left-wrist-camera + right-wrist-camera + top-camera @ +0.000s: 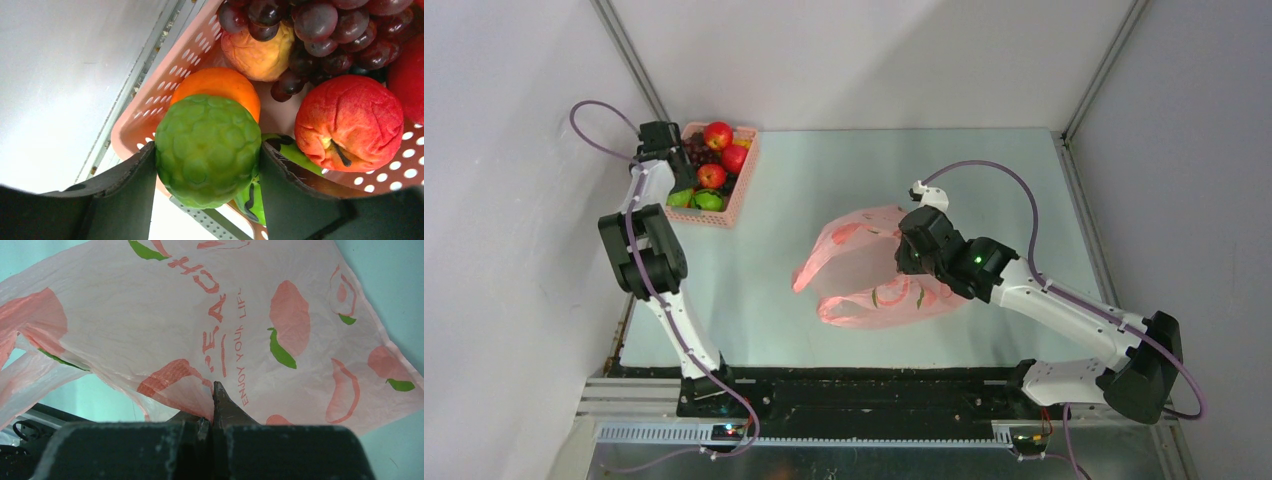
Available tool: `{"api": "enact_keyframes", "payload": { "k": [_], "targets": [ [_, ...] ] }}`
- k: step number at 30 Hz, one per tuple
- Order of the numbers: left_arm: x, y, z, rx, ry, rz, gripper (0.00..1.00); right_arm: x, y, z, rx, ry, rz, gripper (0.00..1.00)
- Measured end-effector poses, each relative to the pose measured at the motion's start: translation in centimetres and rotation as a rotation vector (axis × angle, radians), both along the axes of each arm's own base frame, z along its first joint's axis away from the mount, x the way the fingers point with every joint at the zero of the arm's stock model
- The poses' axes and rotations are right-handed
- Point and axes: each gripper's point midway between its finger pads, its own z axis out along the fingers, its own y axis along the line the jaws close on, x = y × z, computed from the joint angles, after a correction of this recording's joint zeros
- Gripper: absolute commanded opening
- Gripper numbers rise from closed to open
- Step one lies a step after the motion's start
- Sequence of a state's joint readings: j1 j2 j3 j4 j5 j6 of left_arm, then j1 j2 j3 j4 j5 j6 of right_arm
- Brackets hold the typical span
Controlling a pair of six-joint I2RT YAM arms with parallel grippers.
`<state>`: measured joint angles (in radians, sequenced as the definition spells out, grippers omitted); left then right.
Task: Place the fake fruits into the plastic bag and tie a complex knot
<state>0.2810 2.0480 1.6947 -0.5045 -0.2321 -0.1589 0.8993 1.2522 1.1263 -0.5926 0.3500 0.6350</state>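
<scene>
My left gripper (207, 167) is shut on a bumpy green fake fruit (207, 147) and holds it over the near-left corner of the pink lattice basket (150, 102). In the basket lie an orange (220, 82), a red apple (350, 122), a dark grape bunch (325, 30) and a smooth green fruit (250, 200). In the top view the left gripper (679, 185) is at the basket (742, 190). My right gripper (214, 390) is shut on a fold of the pink plastic bag (225, 315). It holds the bag (864, 275) up at mid-table, its mouth facing left, in the top view (902, 250).
The basket stands at the table's far left corner, close to the left wall. A metal rail (824, 385) runs along the near edge by the arm bases. A white wall with frame posts closes the back.
</scene>
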Motion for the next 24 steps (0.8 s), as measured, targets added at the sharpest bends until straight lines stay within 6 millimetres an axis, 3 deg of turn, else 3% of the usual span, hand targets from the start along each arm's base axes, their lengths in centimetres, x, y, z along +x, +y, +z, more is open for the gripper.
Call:
{"api": "enact_keyframes", "payload": {
  "k": [4,10,13,15,20,24],
  "targets": [
    [-0.1,0.0,0.0,0.001,0.004,-0.002,0.41,-0.1,0.1,0.0,0.000,0.000,0.002,0.00],
    [0.0,-0.4,0.2,-0.018,-0.005,-0.016,0.41,-0.2,0.2,0.0,0.000,0.000,0.008,0.00],
    [-0.2,-1.2,1.5,-0.040,-0.032,-0.037,0.41,-0.3,0.2,0.0,-0.001,0.001,0.009,0.00],
    [-0.7,-2.2,3.4,-0.049,-0.064,-0.056,0.41,-0.3,0.2,0.0,-0.001,0.001,0.009,0.00],
    [-2.6,-6.2,11.2,-0.048,-0.228,-0.136,0.40,-0.3,0.2,0.0,0.000,0.004,0.012,0.00],
    [-5.5,-13.1,17.6,-0.074,-0.386,-0.310,0.40,-0.2,0.2,0.0,0.001,0.004,0.010,0.00]
  ]
}}
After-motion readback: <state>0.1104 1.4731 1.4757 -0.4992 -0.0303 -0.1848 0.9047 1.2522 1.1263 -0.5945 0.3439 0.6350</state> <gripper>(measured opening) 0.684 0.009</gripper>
